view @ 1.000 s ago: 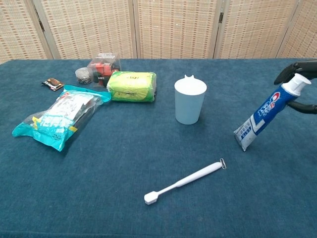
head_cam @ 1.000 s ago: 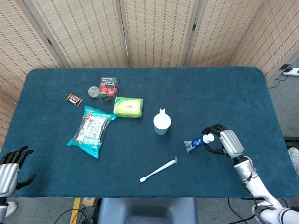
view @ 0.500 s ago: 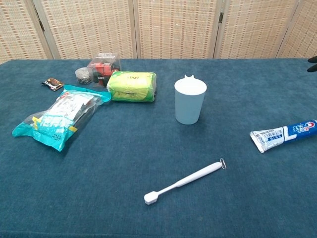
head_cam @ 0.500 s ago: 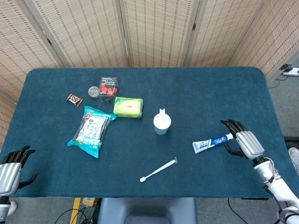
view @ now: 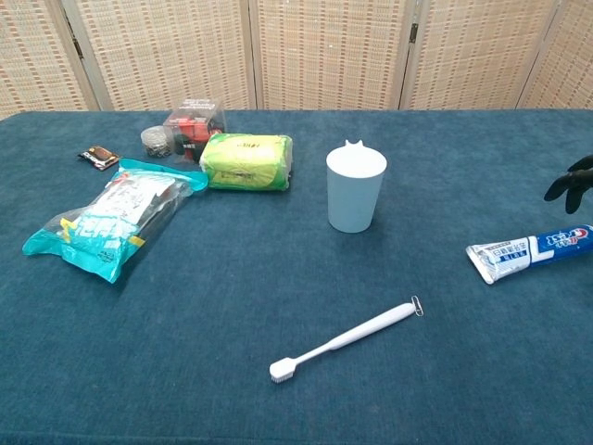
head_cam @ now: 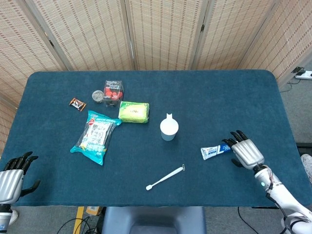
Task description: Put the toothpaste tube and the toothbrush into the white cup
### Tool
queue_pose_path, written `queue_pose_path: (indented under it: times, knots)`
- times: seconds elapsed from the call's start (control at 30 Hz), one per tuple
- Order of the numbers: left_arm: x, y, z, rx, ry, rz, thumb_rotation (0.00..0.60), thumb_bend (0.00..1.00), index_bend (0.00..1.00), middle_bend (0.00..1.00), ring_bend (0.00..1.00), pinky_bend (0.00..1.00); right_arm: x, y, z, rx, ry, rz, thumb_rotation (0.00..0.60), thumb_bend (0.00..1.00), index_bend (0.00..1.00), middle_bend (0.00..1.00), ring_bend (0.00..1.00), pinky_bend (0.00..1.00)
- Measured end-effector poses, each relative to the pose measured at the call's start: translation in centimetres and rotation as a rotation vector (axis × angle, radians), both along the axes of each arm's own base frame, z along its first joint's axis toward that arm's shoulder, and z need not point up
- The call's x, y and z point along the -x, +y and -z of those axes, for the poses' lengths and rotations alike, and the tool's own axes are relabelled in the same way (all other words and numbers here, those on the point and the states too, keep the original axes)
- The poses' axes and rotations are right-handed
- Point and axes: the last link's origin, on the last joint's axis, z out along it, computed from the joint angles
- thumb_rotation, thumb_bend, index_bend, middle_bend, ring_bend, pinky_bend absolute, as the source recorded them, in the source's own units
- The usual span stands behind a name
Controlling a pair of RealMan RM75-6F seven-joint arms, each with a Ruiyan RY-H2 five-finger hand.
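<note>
The tube [head_cam: 216,151] lies flat on the table [head_cam: 219,97], right of the cup [head_cam: 168,129], its long axis running left to right with a slight tilt: crimped end toward the cup, cap end under the right hand [head_cam: 245,151]. That hand is down over the cap end, fingers spread forward across it; whether it grips the tube, I cannot tell. In the chest view only dark fingertips [view: 569,181] show at the right edge, above the tube [view: 530,253]. A second ago the tube stood propped up in the hand; half a second ago it was already flat, and the hand has since slid back in over it. The brush [head_cam: 165,177] lies diagonally near the front edge, bristles to the lower left, unmoved. The left hand [head_cam: 11,177] hangs off the table's left corner, fingers apart, holding nothing.
</note>
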Motion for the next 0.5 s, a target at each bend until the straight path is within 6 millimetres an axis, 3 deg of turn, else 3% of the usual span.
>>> queue_pose_path:
  times: [0.5]
  knots:
    - [0.8, -0.5, -0.3, -0.004, 0.000, -0.031, 0.600, 0.31, 0.22, 0.14, 0.19, 0.19, 0.3, -3.0, 4.7, 0.007, 0.107, -0.021, 0.600, 0.19, 0.32, 0.32, 0.11, 0.11]
